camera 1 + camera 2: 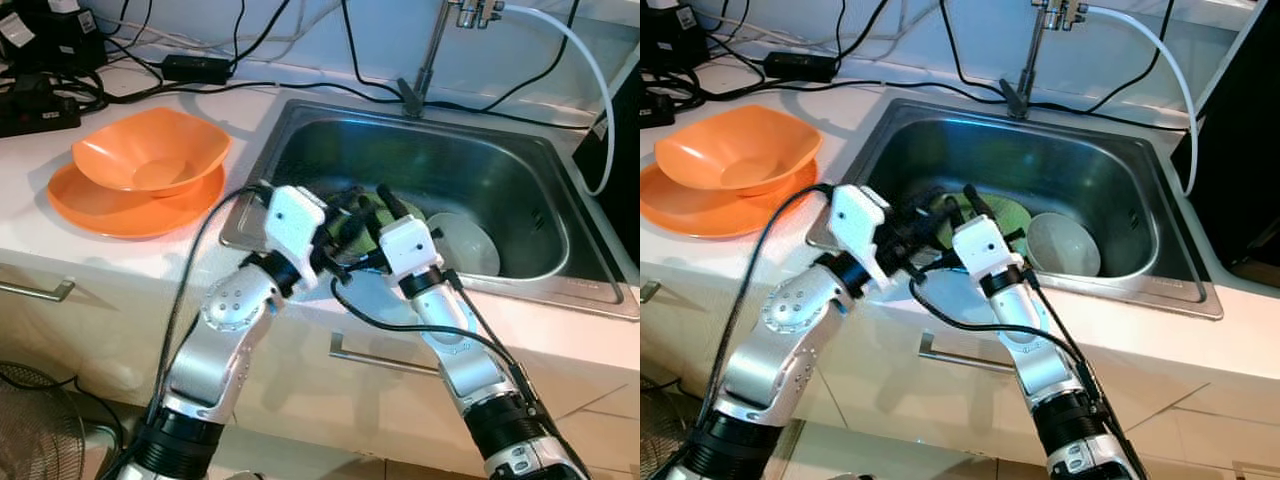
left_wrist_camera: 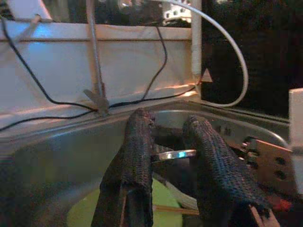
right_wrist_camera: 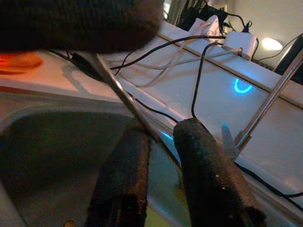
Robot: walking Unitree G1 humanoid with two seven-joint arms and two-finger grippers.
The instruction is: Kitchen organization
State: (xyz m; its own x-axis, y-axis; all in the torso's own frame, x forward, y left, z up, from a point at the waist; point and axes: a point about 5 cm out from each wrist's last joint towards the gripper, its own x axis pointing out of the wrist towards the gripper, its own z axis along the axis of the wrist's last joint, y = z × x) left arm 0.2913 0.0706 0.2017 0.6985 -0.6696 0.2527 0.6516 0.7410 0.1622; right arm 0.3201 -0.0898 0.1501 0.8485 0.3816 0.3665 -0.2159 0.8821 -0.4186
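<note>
— Where are the claws?

— Both reach over the sink's (image 1: 590, 290) near rim, close together. My left claw (image 2: 173, 156) is narrowed on a thin metal utensil (image 2: 176, 153) held crosswise between its fingers. The right claw (image 3: 158, 161) has a thin metal rod (image 3: 116, 90) passing between its fingers; I cannot tell if it grips.

— And the dishes?

— A green plate (image 1: 1005, 212) and white bowl (image 1: 1065, 245) lie in the sink; an orange bowl sits on an orange plate on the desk. I judge we're mid-handover — next, pass the utensil to the right claw without snagging cables.
</note>
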